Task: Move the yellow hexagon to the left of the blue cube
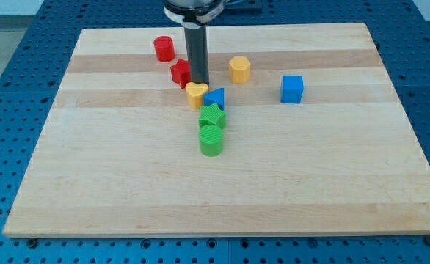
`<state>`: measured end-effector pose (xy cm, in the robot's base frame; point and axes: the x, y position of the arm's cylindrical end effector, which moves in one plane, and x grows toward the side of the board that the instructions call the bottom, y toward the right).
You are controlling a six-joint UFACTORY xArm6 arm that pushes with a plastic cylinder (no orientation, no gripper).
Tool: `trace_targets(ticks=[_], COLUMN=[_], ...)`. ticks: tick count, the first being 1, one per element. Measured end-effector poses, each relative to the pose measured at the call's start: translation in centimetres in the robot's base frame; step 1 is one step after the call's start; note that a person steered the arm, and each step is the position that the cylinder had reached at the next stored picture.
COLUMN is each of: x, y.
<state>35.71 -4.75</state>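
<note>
The yellow hexagon [239,69] sits on the wooden board [222,183] near the view's top centre. The blue cube [292,89] lies to its right and slightly lower, with a gap between them. My tip [198,83] stands well left of the hexagon, between the red star [180,72] and the yellow heart [196,95], touching or nearly touching the heart's upper edge. The rod hides part of the red star.
A red cylinder [164,48] stands at the upper left. Below the heart, a second blue block [215,98], a green star [212,116] and a green cylinder [210,139] form a close column running down the board's middle.
</note>
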Motion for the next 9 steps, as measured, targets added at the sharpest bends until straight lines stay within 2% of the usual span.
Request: trace_targets(ticks=[1,3,5,7,9], x=[-2.4,-2.2,-2.6,-5.9,-8.4], y=[-0.7,7.1,7.2,5.3,7.8])
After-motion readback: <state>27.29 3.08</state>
